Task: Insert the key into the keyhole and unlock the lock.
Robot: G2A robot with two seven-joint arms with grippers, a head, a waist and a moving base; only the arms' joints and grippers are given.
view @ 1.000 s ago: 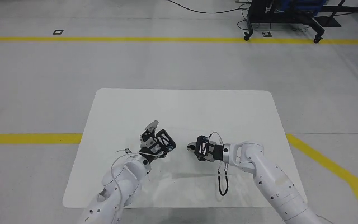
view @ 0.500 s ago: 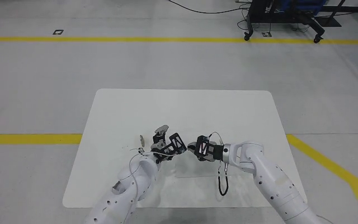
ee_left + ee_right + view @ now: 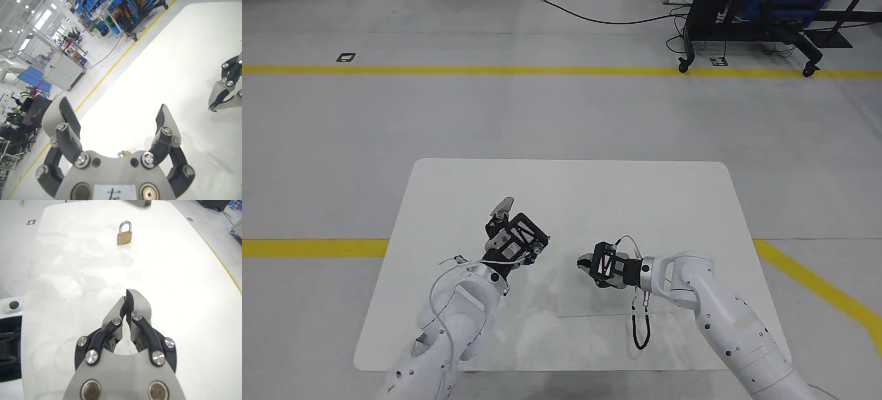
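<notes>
A brass padlock [image 3: 124, 234] with a silver shackle stands upright on the white table [image 3: 170, 266], shackle pointing up. My right gripper [image 3: 126, 298] is shut and hovers low over the table, some way short of the lock; I cannot make out a key between its pads. In the top view the right gripper [image 3: 587, 265] sits at the table's middle. My left gripper [image 3: 113, 106] is open with nothing between its fingers and is raised above the lock, of which a brass corner [image 3: 123, 152] peeks out behind its base. Seen from above, the left gripper [image 3: 510, 226] is left of the right one.
The white table [image 3: 662, 200] has rounded corners and bare surface on all sides of the grippers. A black cable loop [image 3: 640, 328] hangs from the right forearm. Yellow floor lines and a dark cart [image 3: 762, 30] lie beyond the table.
The left gripper, which had swung right until nearly touching the right gripper half a second ago, has drawn back to the left and farther up the table. The right arm has stayed still.
</notes>
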